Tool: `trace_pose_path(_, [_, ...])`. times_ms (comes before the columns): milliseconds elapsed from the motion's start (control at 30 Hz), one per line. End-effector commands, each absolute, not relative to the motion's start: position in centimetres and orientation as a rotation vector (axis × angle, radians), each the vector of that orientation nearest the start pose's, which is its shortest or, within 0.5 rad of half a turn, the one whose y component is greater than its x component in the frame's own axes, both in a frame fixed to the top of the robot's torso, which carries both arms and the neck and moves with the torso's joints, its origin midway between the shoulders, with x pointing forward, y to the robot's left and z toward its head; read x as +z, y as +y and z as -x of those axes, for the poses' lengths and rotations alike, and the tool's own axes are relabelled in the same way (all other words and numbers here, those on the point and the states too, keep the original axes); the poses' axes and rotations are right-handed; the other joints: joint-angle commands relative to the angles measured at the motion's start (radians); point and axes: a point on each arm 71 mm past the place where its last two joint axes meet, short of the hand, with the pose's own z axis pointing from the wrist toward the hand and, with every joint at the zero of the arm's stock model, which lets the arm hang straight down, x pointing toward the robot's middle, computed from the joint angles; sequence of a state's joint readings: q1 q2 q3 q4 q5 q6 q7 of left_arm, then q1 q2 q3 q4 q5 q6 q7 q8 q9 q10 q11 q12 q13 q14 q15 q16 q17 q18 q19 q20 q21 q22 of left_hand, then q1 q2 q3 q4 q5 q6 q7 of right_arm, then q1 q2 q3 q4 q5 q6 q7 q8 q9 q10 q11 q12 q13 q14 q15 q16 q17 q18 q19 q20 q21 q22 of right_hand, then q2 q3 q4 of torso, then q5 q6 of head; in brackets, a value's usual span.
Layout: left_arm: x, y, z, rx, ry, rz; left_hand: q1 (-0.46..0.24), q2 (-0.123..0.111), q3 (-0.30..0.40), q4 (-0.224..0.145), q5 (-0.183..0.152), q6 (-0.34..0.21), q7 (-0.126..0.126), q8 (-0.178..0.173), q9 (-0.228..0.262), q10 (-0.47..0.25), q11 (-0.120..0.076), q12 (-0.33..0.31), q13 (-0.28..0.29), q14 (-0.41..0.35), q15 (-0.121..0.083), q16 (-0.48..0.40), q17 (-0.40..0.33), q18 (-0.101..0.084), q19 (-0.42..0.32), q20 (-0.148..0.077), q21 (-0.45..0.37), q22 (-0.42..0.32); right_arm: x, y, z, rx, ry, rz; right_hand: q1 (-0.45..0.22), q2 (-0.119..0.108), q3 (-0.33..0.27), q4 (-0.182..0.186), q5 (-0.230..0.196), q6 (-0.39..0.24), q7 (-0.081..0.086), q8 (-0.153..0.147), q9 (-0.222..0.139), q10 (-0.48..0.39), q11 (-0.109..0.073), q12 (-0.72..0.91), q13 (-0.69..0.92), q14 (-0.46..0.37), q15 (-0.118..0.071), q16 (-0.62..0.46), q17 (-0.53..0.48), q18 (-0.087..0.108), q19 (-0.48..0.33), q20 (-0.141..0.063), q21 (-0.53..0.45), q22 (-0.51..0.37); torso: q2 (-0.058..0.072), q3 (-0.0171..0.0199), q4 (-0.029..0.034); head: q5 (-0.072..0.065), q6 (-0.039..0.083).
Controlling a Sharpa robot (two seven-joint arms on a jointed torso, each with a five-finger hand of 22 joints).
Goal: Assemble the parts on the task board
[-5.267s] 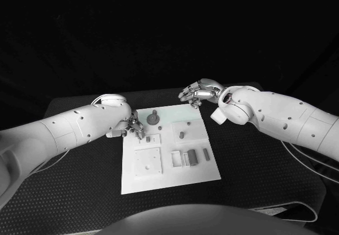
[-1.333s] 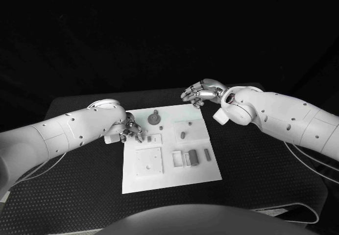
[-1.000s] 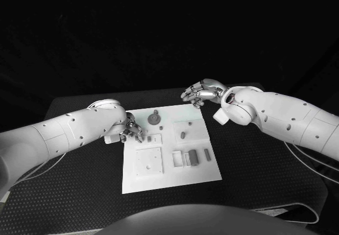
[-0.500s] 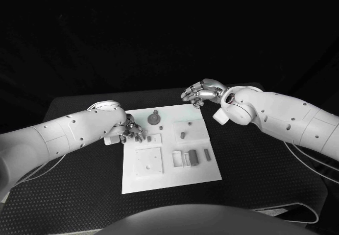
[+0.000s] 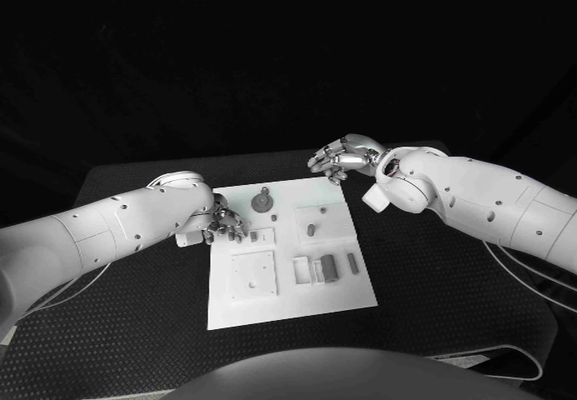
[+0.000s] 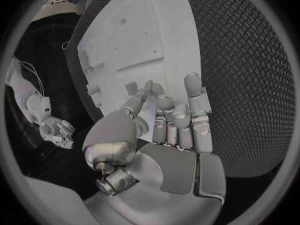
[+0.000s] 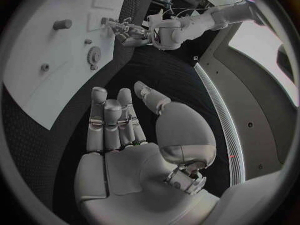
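On black table (image 5: 433, 292) centre: task board (image 5: 288, 292), long axis running away from me. Grey parts (image 5: 323, 268) on it. No readable writing. My left hand (image 5: 223, 225) over board's left edge, fingers apart, nothing held. My right hand (image 5: 339, 158) beyond far right corner, fingers curled, empty.

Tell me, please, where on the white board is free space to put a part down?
The task board is bare along its near edge, below the square plate. The middle is crowded with parts, and the left hand covers the left edge.
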State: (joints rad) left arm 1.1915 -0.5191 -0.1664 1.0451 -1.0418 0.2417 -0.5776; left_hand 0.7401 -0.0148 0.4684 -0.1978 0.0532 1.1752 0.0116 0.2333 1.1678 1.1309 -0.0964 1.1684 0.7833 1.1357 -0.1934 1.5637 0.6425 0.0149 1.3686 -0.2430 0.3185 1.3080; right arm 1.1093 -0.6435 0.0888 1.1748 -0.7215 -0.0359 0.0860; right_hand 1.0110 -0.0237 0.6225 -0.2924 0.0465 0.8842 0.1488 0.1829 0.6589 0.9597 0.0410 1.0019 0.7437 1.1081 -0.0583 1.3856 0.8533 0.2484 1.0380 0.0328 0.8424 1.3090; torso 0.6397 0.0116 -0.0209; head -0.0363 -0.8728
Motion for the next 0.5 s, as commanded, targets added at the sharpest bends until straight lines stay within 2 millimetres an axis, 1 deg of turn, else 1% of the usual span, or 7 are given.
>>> trace_pose_path(33, [-29.88, 20.34, -52.35, -0.11, 2.486, 0.236, -0.005, -0.01, -0.005, 0.002, -0.005, -0.008, 0.001, 0.005, -0.001, -0.001, 0.0, -0.005, 0.002, -0.001, -0.005, -0.006, 0.001, -0.01, 0.001, -0.004, -0.005, 0.019, -22.33, -19.18, -53.49, 1.184, 1.892, -0.53, -0.008, 0.001, 0.001, 0.003, 0.004, 0.0, 0.005, -0.003, -0.001, -0.004, 0.001, 0.005, -0.001, 0.0, -0.008, -0.003, -0.001, 0.013, 0.005, -0.004, -0.004, 0.014, 0.0, -0.0001, -0.0001, 0.0, 0.0])
trace_pose_path(133, [-29.86, 20.46, -52.22, -0.124, 2.492, 0.25, -0.007, -0.014, -0.005, 0.002, -0.005, -0.008, 0.0, 0.006, -0.002, -0.001, 0.0, -0.005, 0.002, 0.0, -0.005, -0.006, 0.001, -0.01, 0.002, -0.004, -0.005, 0.019, -22.35, -19.18, -53.48, 1.184, 1.892, -0.531, -0.008, 0.001, 0.001, 0.003, 0.004, 0.0, 0.005, -0.003, -0.001, -0.004, 0.001, 0.005, -0.001, 0.0, -0.008, -0.003, -0.001, 0.013, 0.005, -0.004, -0.004, 0.014, 0.0, -0.0004, 0.0, -0.001, 0.0])
trace_pose_path(333, [-29.91, 20.58, -52.1, -0.13, 2.507, 0.261, -0.007, -0.017, -0.005, 0.0, -0.005, -0.009, 0.0, 0.007, -0.003, -0.001, 0.0, -0.005, 0.002, 0.0, -0.005, -0.007, 0.001, -0.01, 0.002, -0.004, -0.006, 0.019, -22.35, -19.17, -53.48, 1.184, 1.892, -0.531, -0.008, 0.001, 0.001, 0.004, 0.004, 0.0, 0.005, -0.003, -0.001, -0.004, 0.001, 0.005, -0.001, 0.0, -0.008, -0.003, -0.001, 0.013, 0.005, -0.004, -0.004, 0.014, -0.001, 0.0002, 0.0008, 0.0, 0.0])
trace_pose_path(500, [-29.93, 20.52, -52.02, -0.147, 2.513, 0.277, -0.012, -0.024, -0.004, 0.002, -0.005, -0.012, 0.0, 0.008, -0.005, -0.002, 0.0, -0.007, 0.002, -0.001, -0.006, -0.008, 0.001, -0.01, 0.001, -0.004, -0.007, 0.018, -22.36, -19.18, -53.48, 1.183, 1.893, -0.531, -0.008, 0.001, 0.001, 0.004, 0.004, 0.0, 0.005, -0.003, -0.001, -0.004, 0.001, 0.005, -0.001, 0.0, -0.008, -0.003, -0.001, 0.013, 0.005, -0.004, -0.004, 0.014, 0.0, -0.0001, 0.0003, 0.002, 0.0])
